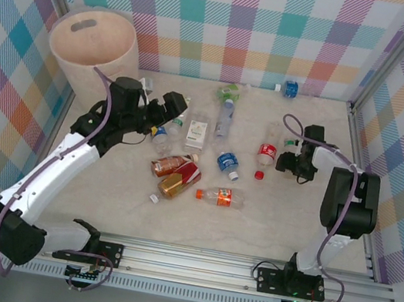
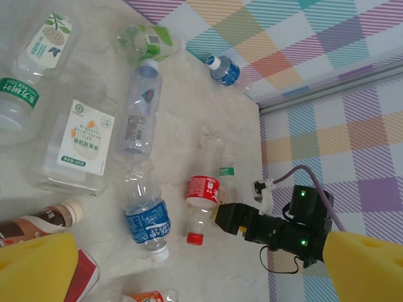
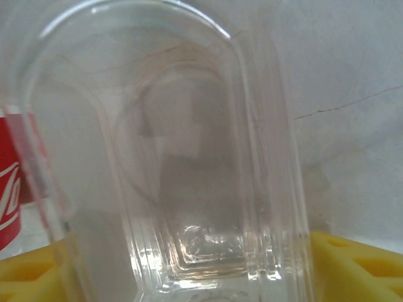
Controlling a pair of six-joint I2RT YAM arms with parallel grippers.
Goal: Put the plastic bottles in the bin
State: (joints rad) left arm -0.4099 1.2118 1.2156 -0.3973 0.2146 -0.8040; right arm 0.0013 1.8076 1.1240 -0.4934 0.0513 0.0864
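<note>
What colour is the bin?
The bin is beige-pink; the top external view shows it best.

Clear, glossy plastic bottle (image 3: 189, 157) with ribbed walls; smooth, matt, faintly veined worktop (image 1: 267, 225); matt beige plastic bin (image 1: 64, 64); grooved metal rail (image 1: 206, 260).

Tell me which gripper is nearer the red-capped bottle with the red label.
Right. The right gripper is right beside the red-capped bottle; the left gripper is far across the table, nearer the bin.

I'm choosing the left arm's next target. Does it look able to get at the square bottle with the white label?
Probably yes. The left arm's fingers hover open close to the white-labelled bottle, which lies flat on the table with nothing on top of it.
</note>
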